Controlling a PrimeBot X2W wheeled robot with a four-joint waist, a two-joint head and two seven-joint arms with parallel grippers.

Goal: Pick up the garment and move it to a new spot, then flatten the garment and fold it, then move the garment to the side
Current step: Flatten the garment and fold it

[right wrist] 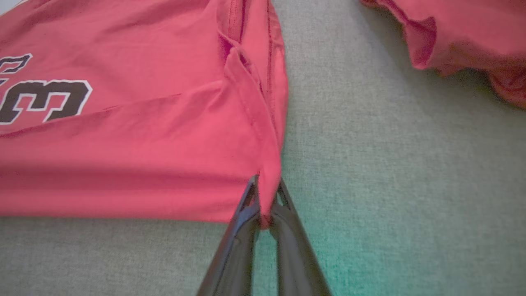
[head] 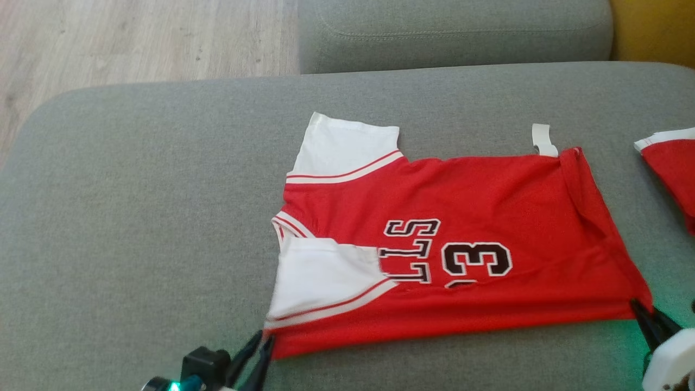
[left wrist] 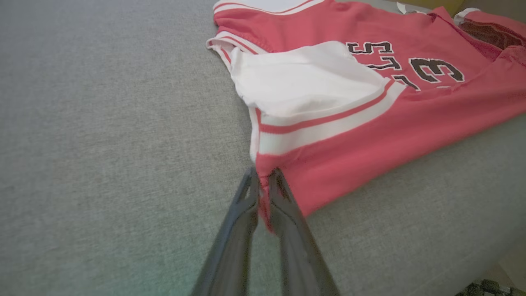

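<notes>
The garment is a red jersey with white sleeves and black lettering, spread sideways on a grey sofa seat, its near long edge folded over the numbers. My left gripper is shut on the garment's near shoulder corner. At the near right, my right gripper is shut on the hem corner. Both pinched corners sit between the dark fingers in the wrist views.
A second red and white cloth lies at the seat's right edge, also seen as the rumpled red cloth. The sofa backrest runs along the far side. Wooden floor lies beyond the seat at the far left.
</notes>
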